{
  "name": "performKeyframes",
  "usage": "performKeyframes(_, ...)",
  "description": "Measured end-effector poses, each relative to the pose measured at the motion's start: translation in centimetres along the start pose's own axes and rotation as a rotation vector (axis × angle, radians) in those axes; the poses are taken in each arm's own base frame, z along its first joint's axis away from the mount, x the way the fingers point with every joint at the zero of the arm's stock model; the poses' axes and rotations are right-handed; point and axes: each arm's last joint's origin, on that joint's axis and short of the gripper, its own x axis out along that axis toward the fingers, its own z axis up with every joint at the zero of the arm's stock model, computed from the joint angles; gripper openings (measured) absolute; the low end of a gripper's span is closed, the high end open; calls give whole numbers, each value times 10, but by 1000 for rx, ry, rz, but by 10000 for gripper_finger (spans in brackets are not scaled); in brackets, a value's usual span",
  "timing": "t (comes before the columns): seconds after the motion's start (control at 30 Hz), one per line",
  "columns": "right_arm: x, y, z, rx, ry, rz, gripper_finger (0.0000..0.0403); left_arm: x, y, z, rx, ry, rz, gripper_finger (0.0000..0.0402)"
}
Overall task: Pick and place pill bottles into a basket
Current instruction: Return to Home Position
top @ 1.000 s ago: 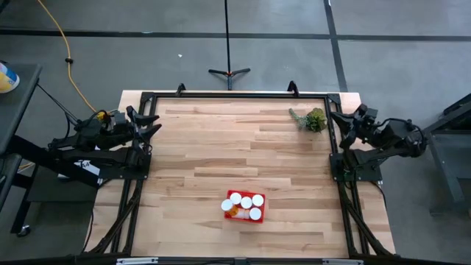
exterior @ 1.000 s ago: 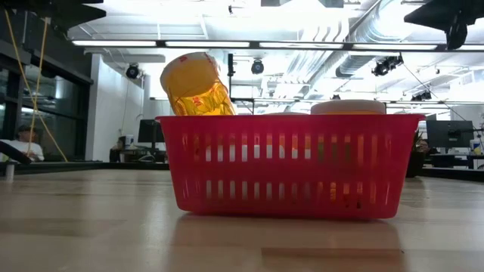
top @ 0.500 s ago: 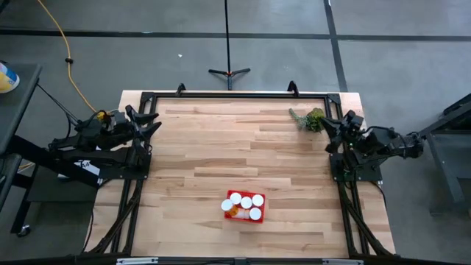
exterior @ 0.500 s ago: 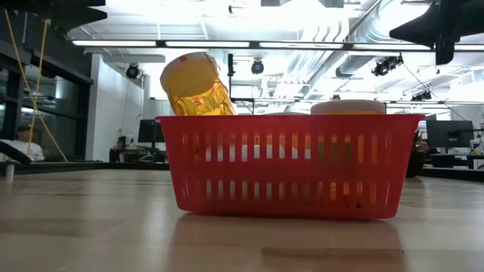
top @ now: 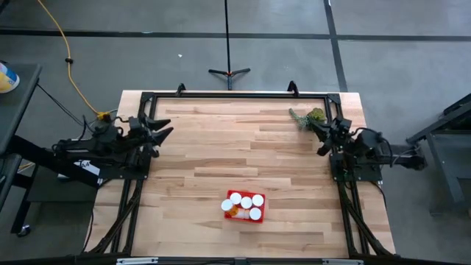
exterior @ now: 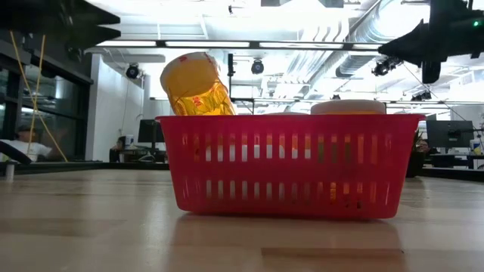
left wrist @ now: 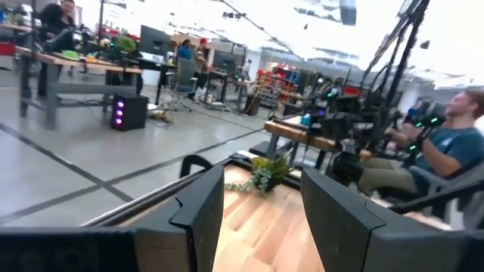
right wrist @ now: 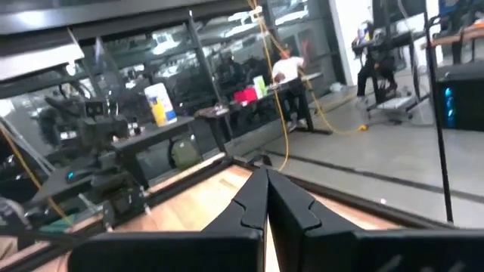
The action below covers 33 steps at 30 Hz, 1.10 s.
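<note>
Since both arms sat at the side rails of the table, I started with their tips. The left gripper was released, its two fingers parted with nothing between them but a view across the boards. The right gripper was clenched on itself, fingers pressed tip to tip and grasping nothing. Just beside the right gripper, toward the back edge, lay one green leafy clump; from the left gripper it was clear across the table.

The one red basket stood well apart from both grippers, roughly midway between them and nearer the front edge than either. Every one of the pill bottles I could find was inside it. From overhead I counted five white caps facing up and one orange body lying beside them, so six bottles by my reckoning. From table height one tilted bottle poked above the rim at one end and a single white cap just cleared it at the other. The rest were only orange glints through the mesh.

No bottle lay on the bare wood near either gripper. The loading looked finished to me: six in, none left to fetch. What remained, as I judged it, was only for the two arms to park at their own sides.
</note>
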Motion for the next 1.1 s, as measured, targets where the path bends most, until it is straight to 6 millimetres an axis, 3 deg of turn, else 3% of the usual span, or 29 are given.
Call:
performKeyframes(0.4, 3, -5, -12, 30, 177, 143, 0, 1, -3, -9, -15, 64, -113, 211)
performKeyframes(0.8, 2, -6, -16, 22, 245, 212, 0, 0, 0, -18, 40, 144, -53, 211)
performKeyframes(1.1, 2, -4, -18, 49, 285, 283, 0, -1, 0, -26, 20, 239, -118, 211)
